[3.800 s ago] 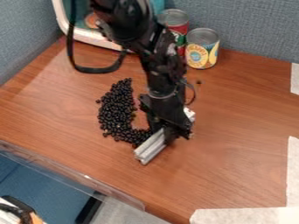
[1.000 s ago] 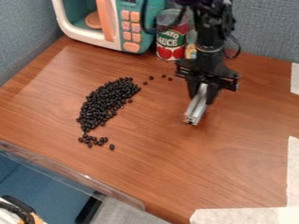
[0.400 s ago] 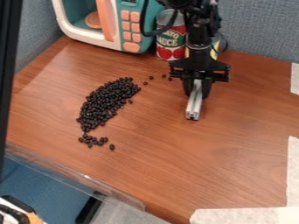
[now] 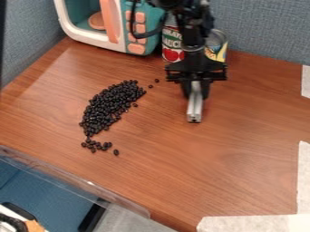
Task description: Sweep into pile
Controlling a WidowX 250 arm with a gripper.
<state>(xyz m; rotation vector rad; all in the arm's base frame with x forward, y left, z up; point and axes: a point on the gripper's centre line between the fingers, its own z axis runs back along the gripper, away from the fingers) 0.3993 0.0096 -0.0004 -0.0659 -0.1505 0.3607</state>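
Tabletop (image 4: 233, 158), beans (image 4: 108, 108) inside its edges, bar (image 4: 194, 108) well apart, seemingly in jaws

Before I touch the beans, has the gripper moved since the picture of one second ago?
Yes. The gripper, closed on the silver bar, has shifted toward the left side of the view, nearer to the toy microwave.

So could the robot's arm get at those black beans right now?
Probably yes: the gripper holds the metal bar to one side of the beans, with nothing standing between, though I can't be sure of its reach.
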